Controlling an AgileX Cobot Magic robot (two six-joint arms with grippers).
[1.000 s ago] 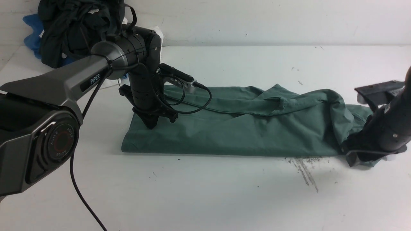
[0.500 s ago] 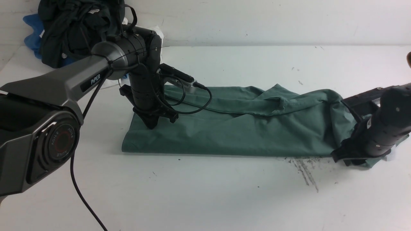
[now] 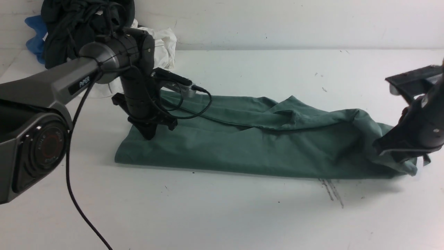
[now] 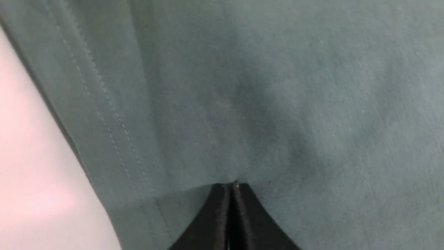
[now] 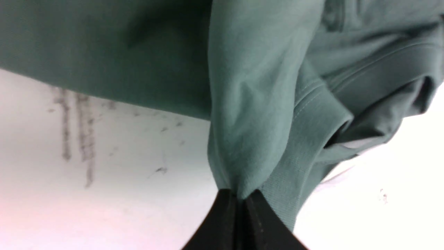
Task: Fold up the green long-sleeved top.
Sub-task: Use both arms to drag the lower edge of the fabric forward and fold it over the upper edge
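Front view: green long-sleeved cotton top (image 3: 242, 149) stretched across white bench (image 3: 242, 215); left fingers (image 4: 216, 218) pressing down on its hemmed end, right fingers (image 5: 227, 222) pinching bunched fabric at its opposite end.

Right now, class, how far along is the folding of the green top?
Done: the green top lies as a long, narrow band on the table, seemingly folded lengthwise. In hand: the right gripper is shut on one end; the left gripper only presses down on the other. Left: bringing the ends together; the band is full length.
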